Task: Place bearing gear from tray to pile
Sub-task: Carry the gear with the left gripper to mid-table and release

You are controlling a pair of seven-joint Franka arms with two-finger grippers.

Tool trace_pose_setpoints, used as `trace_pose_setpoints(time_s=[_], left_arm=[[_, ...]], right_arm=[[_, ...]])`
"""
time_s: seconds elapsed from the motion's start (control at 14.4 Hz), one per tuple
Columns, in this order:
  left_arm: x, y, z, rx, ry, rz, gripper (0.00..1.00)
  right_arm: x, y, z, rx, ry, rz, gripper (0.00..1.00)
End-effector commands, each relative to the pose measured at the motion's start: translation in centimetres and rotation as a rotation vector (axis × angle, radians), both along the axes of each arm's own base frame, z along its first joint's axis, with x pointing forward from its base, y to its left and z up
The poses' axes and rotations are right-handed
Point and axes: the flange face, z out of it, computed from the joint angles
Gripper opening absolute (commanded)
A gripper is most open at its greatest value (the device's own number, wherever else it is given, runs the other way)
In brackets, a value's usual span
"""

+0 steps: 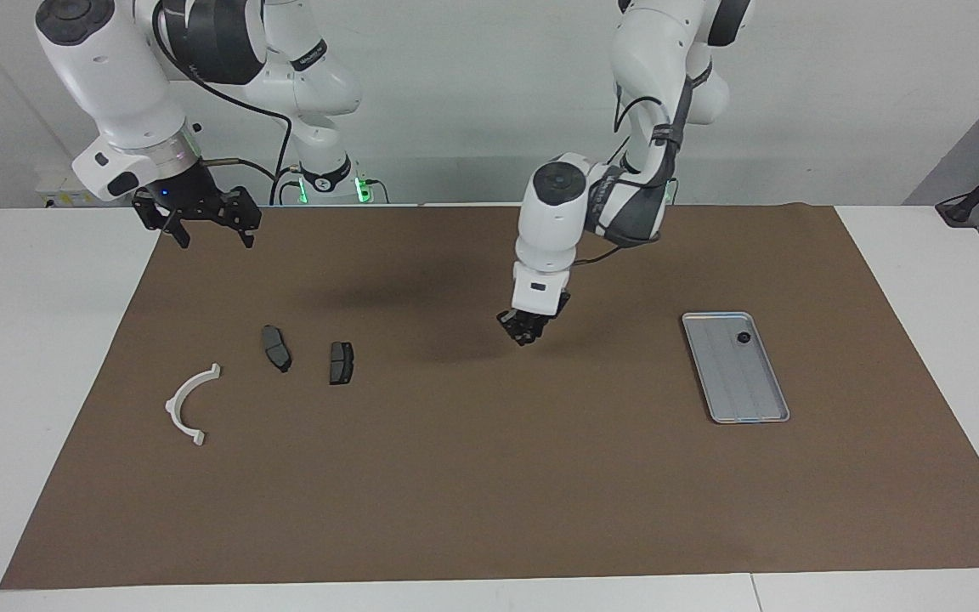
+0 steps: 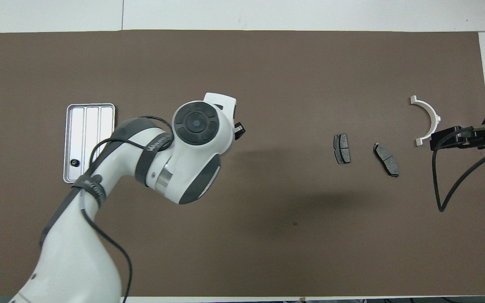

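The tray holds a small dark ring in its corner nearest the robots. The left gripper hangs over the brown mat, between tray and plates.

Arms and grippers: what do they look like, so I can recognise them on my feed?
Both arms are glossy white with dark grey joint caps and black cables along them. The left gripper and right gripper are black, two-fingered. Green lights glow at both bases.
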Motion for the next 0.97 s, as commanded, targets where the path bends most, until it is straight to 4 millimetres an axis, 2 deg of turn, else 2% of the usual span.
trace_pose_setpoints(time_s=[0.0,0.21,0.76,0.9], left_arm=[[2.5,-1.6,-1.8,0.005,-0.015,0.036,0.16],[0.9,-3.4,-5.8,0.065,0.011,0.023,0.16],[0.4,-2.7,-7.4,0.094,0.025,0.025,0.16],[0.5,-2.6,-7.3,0.096,0.021,0.034,0.2]], right_arm=[[-0.4,-0.3,0.0,0.015,-0.021,0.017,1.0],[-0.4,-0.4,-0.2,0.015,-0.02,0.014,1.0],[-0.6,-0.4,-1.2,0.016,-0.014,0.011,1.0],[-0.6,-0.4,-1.1,0.016,-0.015,0.012,1.0]])
